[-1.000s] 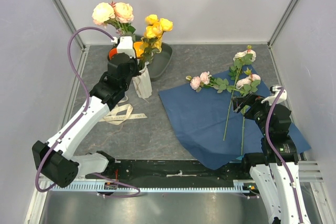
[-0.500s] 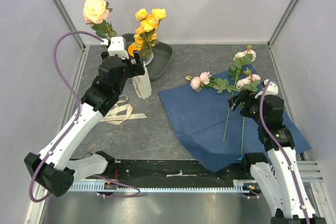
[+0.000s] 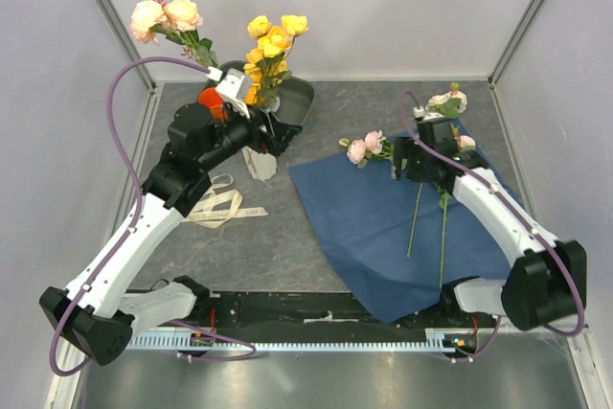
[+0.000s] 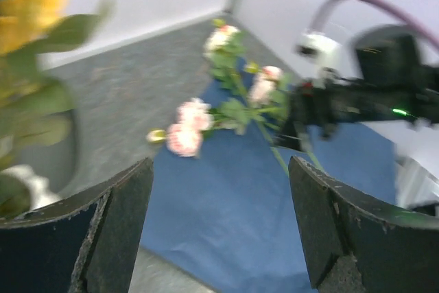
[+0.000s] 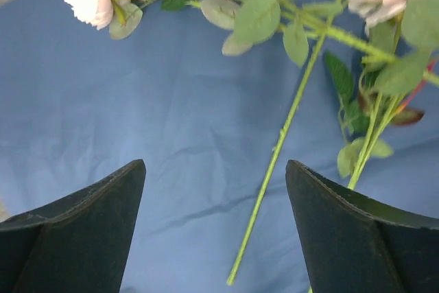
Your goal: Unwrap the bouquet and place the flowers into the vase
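Grey tabletop [image 3: 364, 107]: near its far left corner the vase [image 3: 261, 166] held yellow flowers [image 3: 273, 37], the left gripper [image 3: 276, 131] wide-jawed beside it. Toward the right edge, the right gripper [image 3: 398, 157], jaws wide and empty, hovered over pink flowers [image 3: 364, 147] on blue paper [image 3: 369, 227].

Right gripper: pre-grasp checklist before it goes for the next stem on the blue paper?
1. Right gripper open, empty: ok.
2. Green stem lies within the gripper's gap: ok.
3. That stem free of neighbours: not ok, another stem crosses it near its top.
4. Blue paper flat under the stem: ok.
5. Left gripper open, holding nothing: ok.
6. Vase rim clear for another flower: cannot tell, the left arm covers it.
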Robot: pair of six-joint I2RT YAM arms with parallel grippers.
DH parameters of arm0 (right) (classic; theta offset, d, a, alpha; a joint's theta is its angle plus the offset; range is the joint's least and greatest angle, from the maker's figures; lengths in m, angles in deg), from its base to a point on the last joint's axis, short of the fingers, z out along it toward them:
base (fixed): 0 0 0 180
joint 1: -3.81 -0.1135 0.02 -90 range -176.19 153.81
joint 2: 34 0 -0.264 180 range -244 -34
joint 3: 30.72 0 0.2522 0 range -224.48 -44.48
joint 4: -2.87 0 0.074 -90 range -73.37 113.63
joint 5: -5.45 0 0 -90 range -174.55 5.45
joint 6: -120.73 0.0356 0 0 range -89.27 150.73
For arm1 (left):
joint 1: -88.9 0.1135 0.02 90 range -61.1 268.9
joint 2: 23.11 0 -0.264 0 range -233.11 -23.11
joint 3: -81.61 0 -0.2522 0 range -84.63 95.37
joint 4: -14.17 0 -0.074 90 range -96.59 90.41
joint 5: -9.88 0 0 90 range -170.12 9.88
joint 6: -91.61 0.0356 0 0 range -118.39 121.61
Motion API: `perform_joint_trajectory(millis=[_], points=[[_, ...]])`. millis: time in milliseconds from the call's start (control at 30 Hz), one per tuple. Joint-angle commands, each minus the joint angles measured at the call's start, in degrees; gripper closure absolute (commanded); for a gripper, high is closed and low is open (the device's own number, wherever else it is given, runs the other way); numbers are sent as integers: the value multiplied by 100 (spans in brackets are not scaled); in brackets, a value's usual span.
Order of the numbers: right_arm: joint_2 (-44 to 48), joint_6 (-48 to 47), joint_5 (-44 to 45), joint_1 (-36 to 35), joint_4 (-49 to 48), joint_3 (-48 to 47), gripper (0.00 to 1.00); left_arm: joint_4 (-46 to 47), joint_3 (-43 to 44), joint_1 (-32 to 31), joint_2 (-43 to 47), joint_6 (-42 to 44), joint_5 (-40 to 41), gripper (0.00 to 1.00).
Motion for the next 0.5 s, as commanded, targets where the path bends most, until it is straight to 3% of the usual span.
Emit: perform_joint_trajectory(millis=[0, 300, 467], points=[[-655, -1173, 1805, -483, 72, -680, 11, 730, 82, -23, -352, -559, -2471, 16], [-1806, -3264, 2231, -518, -790, -1049, 32, 870, -23, -120, -282, -534, -2648, 19], [-2387, -3890, 2153, -518, -1132, -1103, 35, 897, -32, -120, -343, -613, -2692, 20]])
